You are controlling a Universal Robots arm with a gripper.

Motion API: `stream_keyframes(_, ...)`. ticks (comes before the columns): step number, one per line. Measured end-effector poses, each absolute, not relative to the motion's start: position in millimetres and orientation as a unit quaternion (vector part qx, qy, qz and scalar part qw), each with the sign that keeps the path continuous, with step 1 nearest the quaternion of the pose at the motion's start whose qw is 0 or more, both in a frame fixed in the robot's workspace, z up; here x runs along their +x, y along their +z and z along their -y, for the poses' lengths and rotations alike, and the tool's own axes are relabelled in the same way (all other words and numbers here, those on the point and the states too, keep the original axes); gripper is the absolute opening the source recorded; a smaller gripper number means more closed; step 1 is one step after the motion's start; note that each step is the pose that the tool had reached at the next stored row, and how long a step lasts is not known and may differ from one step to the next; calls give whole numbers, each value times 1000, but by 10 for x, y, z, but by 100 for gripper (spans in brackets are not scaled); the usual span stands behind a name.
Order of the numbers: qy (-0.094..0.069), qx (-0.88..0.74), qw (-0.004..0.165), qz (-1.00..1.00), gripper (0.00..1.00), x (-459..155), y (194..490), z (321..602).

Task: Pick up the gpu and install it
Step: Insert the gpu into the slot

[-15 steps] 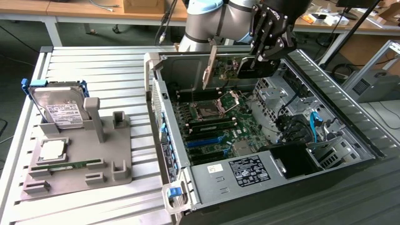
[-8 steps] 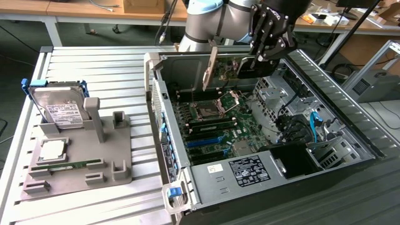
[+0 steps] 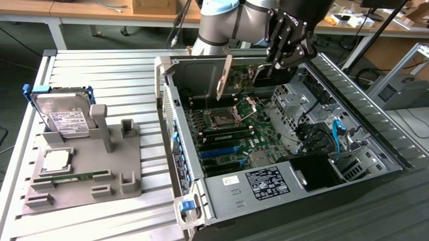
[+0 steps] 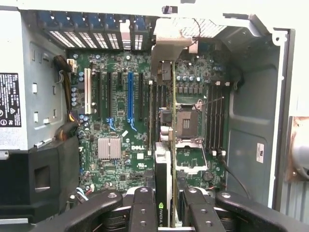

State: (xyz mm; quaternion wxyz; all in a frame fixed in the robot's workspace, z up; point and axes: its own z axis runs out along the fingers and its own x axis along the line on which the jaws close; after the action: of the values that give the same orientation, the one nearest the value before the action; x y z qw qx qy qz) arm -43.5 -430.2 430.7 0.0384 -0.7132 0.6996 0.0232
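Tool [image 4: 167,205] grips gpu [image 4: 162,181] edge-on; below, motherboard [image 4: 116,101] sits in open case [image 3: 367,103].

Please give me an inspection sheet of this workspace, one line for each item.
Surface: slatted white table with a grey holder on it.
Job's things: gpu held edge-on over the motherboard in the open case.
Clutter: hard drive and memory stick on the holder.
Grippers: hand shut on the gpu.
Cables: blue cable inside the case.
Surroundings: wooden benches behind the table.
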Motion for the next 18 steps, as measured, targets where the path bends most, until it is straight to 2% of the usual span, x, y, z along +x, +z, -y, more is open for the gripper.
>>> stream_keyframes(18,24,-713,38,-699,27,-441,3954,4301)
